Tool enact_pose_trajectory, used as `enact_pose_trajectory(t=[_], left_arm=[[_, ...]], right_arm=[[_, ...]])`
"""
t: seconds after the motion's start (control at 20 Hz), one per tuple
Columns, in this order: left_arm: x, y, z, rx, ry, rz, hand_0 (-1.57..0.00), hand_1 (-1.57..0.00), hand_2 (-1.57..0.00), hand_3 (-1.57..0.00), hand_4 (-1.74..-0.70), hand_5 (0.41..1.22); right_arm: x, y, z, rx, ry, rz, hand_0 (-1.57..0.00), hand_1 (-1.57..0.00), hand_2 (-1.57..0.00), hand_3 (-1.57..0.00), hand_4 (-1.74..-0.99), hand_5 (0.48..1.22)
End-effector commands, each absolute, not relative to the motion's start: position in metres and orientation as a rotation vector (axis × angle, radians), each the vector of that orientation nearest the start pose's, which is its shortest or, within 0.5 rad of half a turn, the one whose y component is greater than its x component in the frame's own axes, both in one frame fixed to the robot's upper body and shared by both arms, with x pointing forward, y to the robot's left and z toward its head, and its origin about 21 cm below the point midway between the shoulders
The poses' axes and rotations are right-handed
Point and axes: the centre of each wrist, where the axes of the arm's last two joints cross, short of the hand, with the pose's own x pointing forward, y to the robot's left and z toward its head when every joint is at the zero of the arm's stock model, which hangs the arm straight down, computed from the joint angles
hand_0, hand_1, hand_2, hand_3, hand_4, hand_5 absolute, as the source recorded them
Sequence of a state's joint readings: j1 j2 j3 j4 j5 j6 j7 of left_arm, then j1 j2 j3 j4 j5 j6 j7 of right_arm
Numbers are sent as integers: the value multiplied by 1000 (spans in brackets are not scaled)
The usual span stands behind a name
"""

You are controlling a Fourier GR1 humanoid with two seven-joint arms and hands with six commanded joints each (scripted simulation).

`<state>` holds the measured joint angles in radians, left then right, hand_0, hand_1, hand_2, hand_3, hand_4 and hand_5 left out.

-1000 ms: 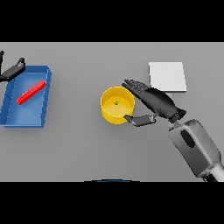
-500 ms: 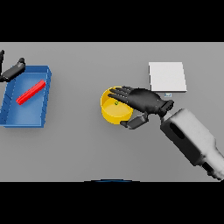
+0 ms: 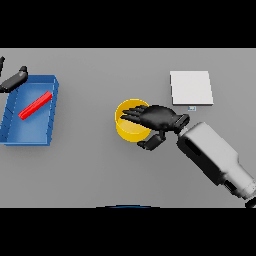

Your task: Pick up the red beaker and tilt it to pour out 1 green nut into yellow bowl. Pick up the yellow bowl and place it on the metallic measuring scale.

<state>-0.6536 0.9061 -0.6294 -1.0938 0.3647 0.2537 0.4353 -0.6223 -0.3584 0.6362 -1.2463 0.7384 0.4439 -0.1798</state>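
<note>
The yellow bowl stands in the middle of the table. My right hand lies over its right half, fingers stretched straight across the opening and the thumb just outside the rim at the lower right. The hand hides most of the bowl's inside. The red beaker lies on its side in the blue tray at the left. The white, flat measuring scale sits at the back right, beyond the right hand. My left hand shows at the left edge, over the tray's back left corner, holding nothing.
The blue tray has raised walls and takes up the left side of the table. The right forearm runs from the lower right toward the bowl. Bare grey table lies between the tray and the bowl.
My right hand has moved left, from beside the bowl's right rim to over the bowl. The bowl, beaker and left hand have stayed put.
</note>
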Motion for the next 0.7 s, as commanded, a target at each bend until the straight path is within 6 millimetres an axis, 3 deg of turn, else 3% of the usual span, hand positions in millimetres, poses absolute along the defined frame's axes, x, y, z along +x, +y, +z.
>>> enact_pose_trajectory(t=[0.0, 0.4, 0.55, 0.65], left_arm=[[363, 343, 119, 684, -1076, -464, 1, 1, 1, 1, -798, 723], [360, 335, 120, 692, -1094, -476, 1, 1, 1, 1, -793, 729], [359, 332, 122, 694, -1082, -479, 1, 1, 1, 1, -793, 732], [357, 335, 123, 697, -1084, -471, 1, 1, 1, 1, -796, 730]], right_arm=[[340, -136, 55, -217, -1340, 1962, 1, 1, 1, 1, -1273, 687], [344, -132, 43, -173, -1338, 1975, 1, 1, -15, -42, -1289, 721], [346, -135, 41, -170, -1327, 1960, 1, -14, -84, -121, -1333, 800], [345, -132, 42, -168, -1316, 1962, -173, -145, -204, -243, -1396, 875]])
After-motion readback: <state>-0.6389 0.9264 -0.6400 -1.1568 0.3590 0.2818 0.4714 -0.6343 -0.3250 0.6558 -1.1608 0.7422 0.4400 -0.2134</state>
